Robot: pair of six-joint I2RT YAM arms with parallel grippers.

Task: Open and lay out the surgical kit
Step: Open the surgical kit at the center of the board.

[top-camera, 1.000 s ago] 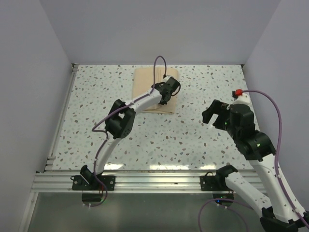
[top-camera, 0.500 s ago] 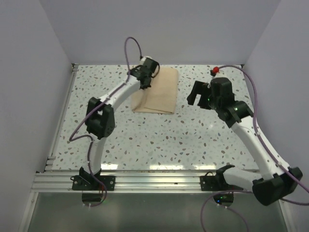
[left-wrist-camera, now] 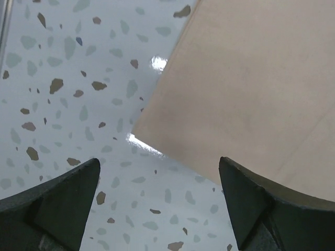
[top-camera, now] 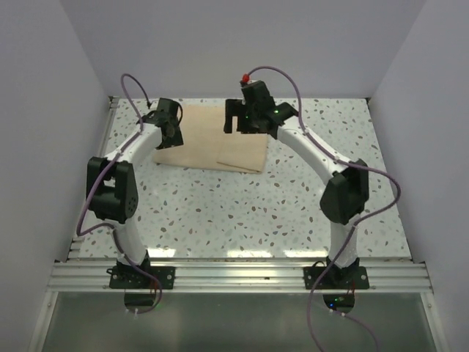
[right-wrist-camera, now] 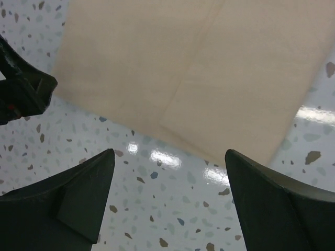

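The speckled bench [top-camera: 242, 205] is carrying the beige cloth wrap [top-camera: 209, 143] at its far middle part, & the wrap is lying flat there w/ a fold line running across it. The left fingers [left-wrist-camera: 57, 204] are hanging released & wide apart over a left corner of the wrap, w/ nothing btw. them. The right fingers [right-wrist-camera: 68, 204] are also standing released & wide apart, above the right part of the wrap, grasping nothing.
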